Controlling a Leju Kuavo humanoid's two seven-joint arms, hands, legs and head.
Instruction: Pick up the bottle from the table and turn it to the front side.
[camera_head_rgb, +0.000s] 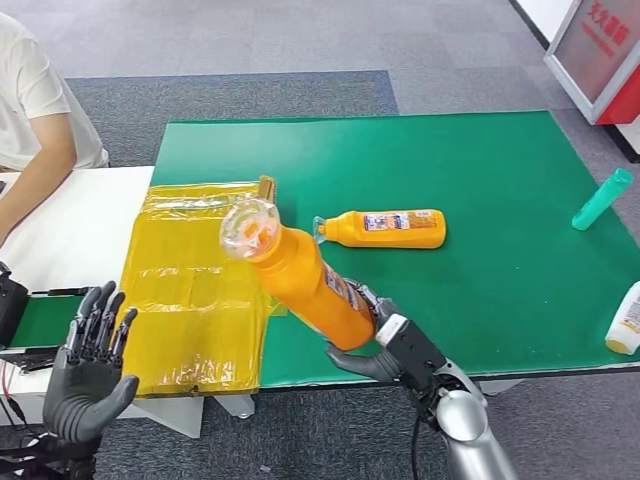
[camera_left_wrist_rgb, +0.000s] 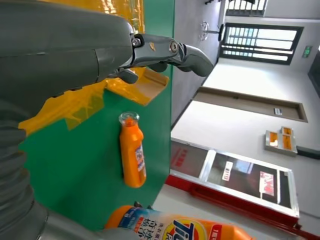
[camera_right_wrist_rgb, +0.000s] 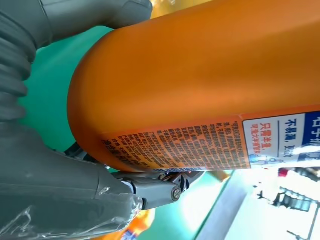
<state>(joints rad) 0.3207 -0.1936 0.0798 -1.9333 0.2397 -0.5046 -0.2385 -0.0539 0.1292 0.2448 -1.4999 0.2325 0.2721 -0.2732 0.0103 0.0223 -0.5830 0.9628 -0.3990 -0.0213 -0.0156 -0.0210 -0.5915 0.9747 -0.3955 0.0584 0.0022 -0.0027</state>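
Pickup done: orange detergent bottle (camera_head_rgb: 306, 283) off the green table (camera_head_rgb: 490, 300), gripped near its base by the right hand (camera_head_rgb: 381, 345), tilted, cap toward the yellow bags (camera_head_rgb: 189, 300). Left hand (camera_head_rgb: 89, 375) empty, fingers spread. Turning to the front probably unfinished, fine-print label showing at the wrist.

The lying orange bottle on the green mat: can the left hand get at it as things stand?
Probably not easily. The left hand is open, low beside the yellow sheet; the lying bottle is far across, beyond the held bottle in the right hand.

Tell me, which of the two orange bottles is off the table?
The orange bottle gripped by the robot's right hand, tilted in the air with its clear cap up. The other orange bottle lies flat on the green mat.
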